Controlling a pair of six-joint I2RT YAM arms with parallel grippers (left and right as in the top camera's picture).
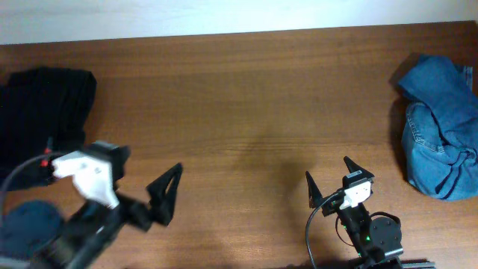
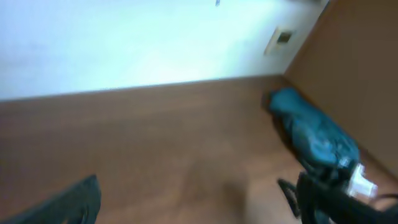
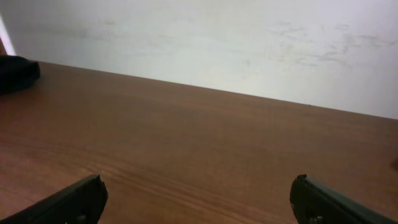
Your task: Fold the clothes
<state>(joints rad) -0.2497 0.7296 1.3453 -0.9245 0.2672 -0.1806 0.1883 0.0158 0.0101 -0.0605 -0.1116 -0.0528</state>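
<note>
Counts, big to small:
- 1 wooden table [image 1: 246, 97], brown, pale wall behind its far edge.
- 2 garments. Blue denim garment [image 1: 441, 134] x1, bunched in a heap at far right edge. Black trousers [image 1: 48, 104] x1, crumpled at far left, near the back corner; waistband not made out. The two lie well apart, w/ bare wood between. Neither arm touches either.
- 2 arms, both at the near edge.

Pose:
- Left arm: blurred in overhead view. Left gripper [image 1: 148, 161] sits just right of the trousers, apart from them, angled toward table centre. Jaws spread wide, nothing between. Left wrist view shows both fingers, lower left and lower right, and looks across the table to the denim [image 2: 314, 134], w/ the right arm [image 2: 329, 199] in front of it.
- Right arm: near edge, right of centre, upright over its base. Right gripper [image 1: 327, 168] points toward the far wall. Fingers [image 3: 68, 202] splayed fully, empty, above bare wood. Trousers [image 3: 17, 73] show as a dark lump far left in right wrist view.
</note>
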